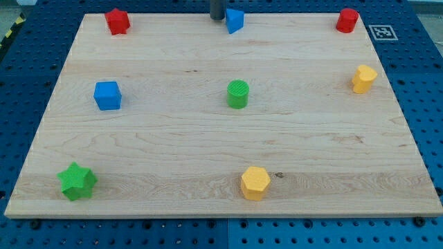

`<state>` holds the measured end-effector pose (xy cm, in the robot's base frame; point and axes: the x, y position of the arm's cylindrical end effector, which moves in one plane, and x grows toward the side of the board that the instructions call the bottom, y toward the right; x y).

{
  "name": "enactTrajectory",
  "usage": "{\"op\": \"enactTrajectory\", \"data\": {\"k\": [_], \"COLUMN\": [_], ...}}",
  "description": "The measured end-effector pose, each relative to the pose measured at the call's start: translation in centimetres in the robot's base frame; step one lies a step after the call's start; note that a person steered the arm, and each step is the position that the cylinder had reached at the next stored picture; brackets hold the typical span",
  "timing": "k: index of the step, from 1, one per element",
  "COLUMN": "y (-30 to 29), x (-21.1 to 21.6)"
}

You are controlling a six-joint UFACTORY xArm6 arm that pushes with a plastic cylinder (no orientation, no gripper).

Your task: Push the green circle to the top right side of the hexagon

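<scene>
The green circle (238, 93) stands near the middle of the wooden board (173, 159). The yellow hexagon (255, 183) lies near the view's bottom, a little right of centre, well below the green circle. My tip (217, 19) is at the view's top centre, just left of a blue triangle block (234, 20) and far above the green circle.
A red star block (118, 21) sits at the top left and a red cylinder (347, 20) at the top right. A yellow block (363, 79) lies at the right edge, a blue cube (107, 95) at the left, a green star (77, 181) at the bottom left.
</scene>
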<state>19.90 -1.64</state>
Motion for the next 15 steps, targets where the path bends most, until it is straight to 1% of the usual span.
{"op": "enactTrajectory", "data": {"k": [2,3,5,6,7,8,9,10,11,12,13,14,15], "y": [-1.2,-1.2,-1.2,-1.2,-1.2,-1.3,0.2,1.3,3.3,6.3,4.9,4.0,7.8], "x": [2.8,5.8,6.4,9.9,10.6,13.6,15.6,19.5,21.9,23.0,24.5,24.9,25.9]}}
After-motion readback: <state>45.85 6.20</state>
